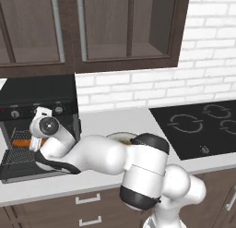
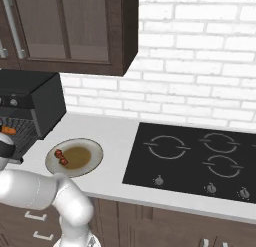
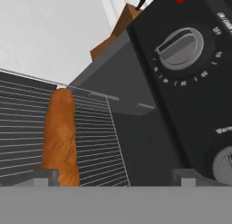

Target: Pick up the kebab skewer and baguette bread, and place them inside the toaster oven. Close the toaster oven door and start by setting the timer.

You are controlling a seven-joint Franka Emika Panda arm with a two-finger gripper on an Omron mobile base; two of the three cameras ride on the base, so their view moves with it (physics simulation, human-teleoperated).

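Hand view shows my gripper (image 3: pixel 113 177) jaws apart, the baguette bread (image 3: pixel 60 137) released onto the toaster oven (image 3: pixel 181 82) rack to toast.

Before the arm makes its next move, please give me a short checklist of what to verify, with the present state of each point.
1. Baguette bread lies on the wire rack inside the toaster oven: ok.
2. Gripper has let go of the bread, jaws wide apart with the bread by one tip: ok.
3. Kebab skewer inside the oven: not ok, it lies on the plate on the counter.
4. Toaster oven door closed: not ok, it hangs open.
5. Timer set: cannot tell, the knob markings are too blurred to read.
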